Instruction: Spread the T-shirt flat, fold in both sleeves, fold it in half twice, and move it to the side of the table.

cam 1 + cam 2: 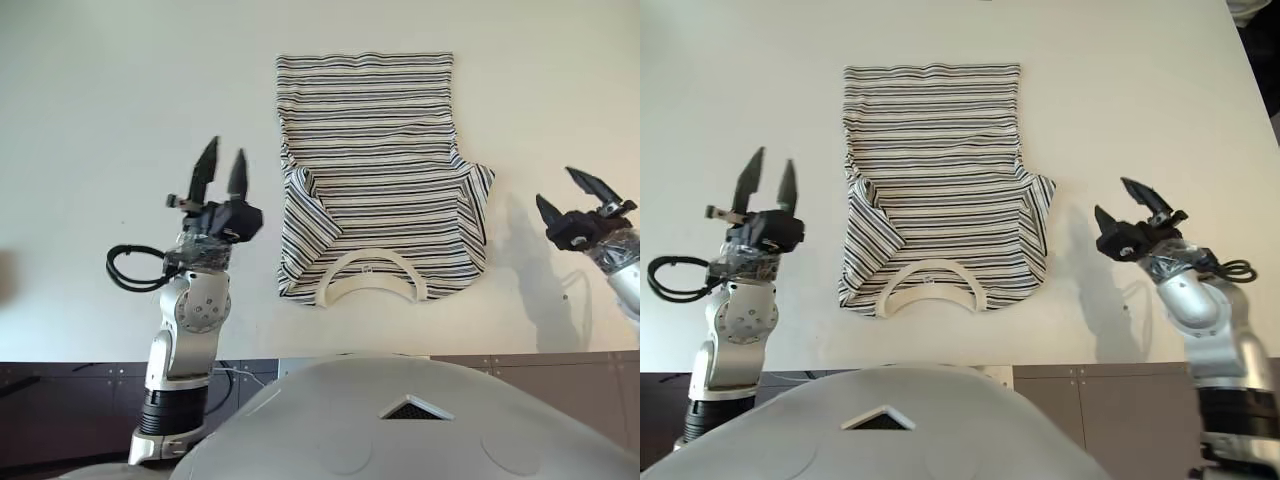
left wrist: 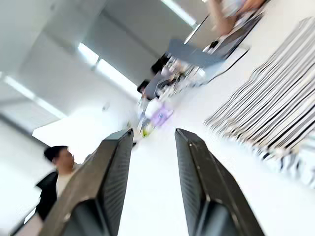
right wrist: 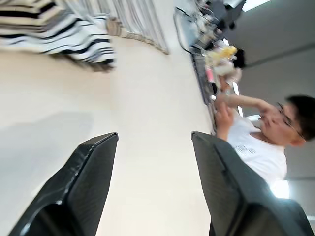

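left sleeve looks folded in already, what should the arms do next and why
Probably bring the right gripper in to the right sleeve to fold it in further: the T-shirt lies flat with the left sleeve folded in, the right one still sticking out, and the left gripper and right gripper hang beside it, jaws open, holding nothing.

The bench (image 1: 100, 100) was white. A striped T-shirt (image 1: 375, 170) lay spread on its middle, collar toward the near edge, hem farthest.

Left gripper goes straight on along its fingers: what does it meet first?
Way looks free: the open left gripper points away over bare table, the T-shirt lying off to its right. If tilted down, which is unclear, tabletop first.
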Controlling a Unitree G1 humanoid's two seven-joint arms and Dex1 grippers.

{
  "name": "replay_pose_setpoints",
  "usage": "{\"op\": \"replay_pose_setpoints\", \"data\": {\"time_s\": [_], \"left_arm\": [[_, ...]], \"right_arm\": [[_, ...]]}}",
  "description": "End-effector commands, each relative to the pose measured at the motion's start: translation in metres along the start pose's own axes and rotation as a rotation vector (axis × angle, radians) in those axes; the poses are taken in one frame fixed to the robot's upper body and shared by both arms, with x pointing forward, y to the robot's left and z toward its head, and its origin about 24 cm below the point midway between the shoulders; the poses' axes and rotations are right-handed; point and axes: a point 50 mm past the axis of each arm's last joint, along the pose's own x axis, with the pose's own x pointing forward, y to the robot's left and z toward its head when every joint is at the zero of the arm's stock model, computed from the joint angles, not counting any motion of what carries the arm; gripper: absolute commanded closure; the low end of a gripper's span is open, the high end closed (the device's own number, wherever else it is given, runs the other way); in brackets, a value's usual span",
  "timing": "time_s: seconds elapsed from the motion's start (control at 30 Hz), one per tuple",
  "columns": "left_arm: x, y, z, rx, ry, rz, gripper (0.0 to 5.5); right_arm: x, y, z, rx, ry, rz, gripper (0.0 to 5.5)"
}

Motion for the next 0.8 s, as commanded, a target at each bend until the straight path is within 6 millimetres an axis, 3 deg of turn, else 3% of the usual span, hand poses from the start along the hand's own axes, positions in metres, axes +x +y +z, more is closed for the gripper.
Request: {"op": "replay_pose_setpoints", "data": {"time_s": [0.03,0.07,0.17,0.3,0.37,0.63,0.73,0.8], "left_arm": [[0.006,-0.004,-0.009,-0.029,0.078,0.087,3.95],[0.010,-0.002,-0.009,-0.027,0.078,0.103,3.95],[0.017,0.001,-0.015,-0.022,0.097,0.142,3.95],[0.018,-0.004,-0.014,-0.041,0.111,0.161,3.95],[0.016,-0.009,-0.012,-0.051,0.116,0.153,3.95],[0.023,-0.012,-0.011,-0.064,0.110,0.128,3.95],[0.022,-0.015,-0.011,-0.072,0.117,0.118,3.95],[0.018,-0.018,-0.012,-0.076,0.130,0.115,3.95]], "right_arm": [[0.001,0.018,0.008,-0.051,-0.114,0.234,2.75],[0.001,0.020,0.015,-0.039,-0.148,0.272,2.75],[0.010,0.003,0.028,-0.047,-0.204,0.269,2.75],[0.020,-0.026,0.034,-0.060,-0.228,0.126,2.75],[0.026,-0.031,0.042,-0.034,-0.254,0.090,2.75],[0.042,0.022,0.029,0.023,-0.168,0.220,2.75],[0.036,0.026,0.017,0.029,-0.112,0.232,2.75],[0.029,0.017,-0.002,-0.040,-0.022,0.222,2.75]]}}
